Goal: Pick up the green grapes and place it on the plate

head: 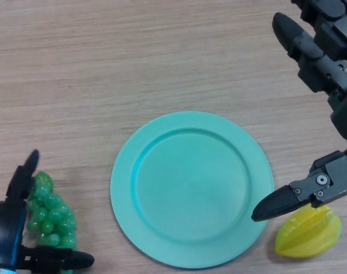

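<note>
the grapes (pixel 49 214) lie near left, long axis running near to far, just left of the plate (pixel 192 188). my left hand (pixel 13 228) brackets them, fingers spread but not closed. my right hand (pixel 325 114), released, hangs far right above a yellow fruit (pixel 308 232).

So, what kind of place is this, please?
Probably a tabletop test setup rather than a real kitchen: a bare wood-grain table holds only a teal plate, plastic-looking green grapes and a yellow starfruit.
</note>
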`<state>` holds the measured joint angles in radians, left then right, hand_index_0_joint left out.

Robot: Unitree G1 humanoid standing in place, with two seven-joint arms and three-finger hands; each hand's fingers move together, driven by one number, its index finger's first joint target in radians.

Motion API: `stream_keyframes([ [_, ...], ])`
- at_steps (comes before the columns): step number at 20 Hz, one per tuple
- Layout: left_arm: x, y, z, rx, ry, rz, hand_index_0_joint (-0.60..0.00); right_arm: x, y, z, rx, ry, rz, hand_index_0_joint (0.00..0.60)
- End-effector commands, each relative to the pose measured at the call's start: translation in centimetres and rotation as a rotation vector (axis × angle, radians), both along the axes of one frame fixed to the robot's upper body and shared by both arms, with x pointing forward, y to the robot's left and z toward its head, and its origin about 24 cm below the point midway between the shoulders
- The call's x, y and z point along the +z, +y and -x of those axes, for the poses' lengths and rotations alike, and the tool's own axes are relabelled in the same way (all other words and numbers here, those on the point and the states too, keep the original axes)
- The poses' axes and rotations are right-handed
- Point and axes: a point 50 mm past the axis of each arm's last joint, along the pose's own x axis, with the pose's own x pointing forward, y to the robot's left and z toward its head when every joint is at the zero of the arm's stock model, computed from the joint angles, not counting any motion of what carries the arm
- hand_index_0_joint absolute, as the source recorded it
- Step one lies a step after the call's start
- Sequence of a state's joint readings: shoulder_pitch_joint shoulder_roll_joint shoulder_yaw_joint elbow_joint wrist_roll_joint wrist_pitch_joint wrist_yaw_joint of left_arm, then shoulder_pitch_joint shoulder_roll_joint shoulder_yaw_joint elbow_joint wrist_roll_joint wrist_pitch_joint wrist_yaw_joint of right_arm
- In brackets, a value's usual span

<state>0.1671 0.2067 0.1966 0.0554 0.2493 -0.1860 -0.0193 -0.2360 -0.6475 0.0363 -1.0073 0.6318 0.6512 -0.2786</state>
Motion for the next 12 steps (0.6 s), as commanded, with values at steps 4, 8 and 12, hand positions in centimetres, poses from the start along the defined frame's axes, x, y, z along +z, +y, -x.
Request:
stream_keyframes([
  [4,1.3,0.3,0.8,-0.088,-0.046,-0.043,-0.600,3.2,-1.3,1.5,-0.030,-0.238,-0.084,0.000],
  [8,2.6,0.4,1.2,-0.100,-0.067,0.182,-0.600,3.1,-1.3,1.5,-0.030,-0.227,-0.088,0.000],
  [12,5.9,2.1,1.4,-0.008,-0.186,0.206,-0.600,3.1,-1.4,1.6,-0.031,-0.223,-0.089,0.000],
])
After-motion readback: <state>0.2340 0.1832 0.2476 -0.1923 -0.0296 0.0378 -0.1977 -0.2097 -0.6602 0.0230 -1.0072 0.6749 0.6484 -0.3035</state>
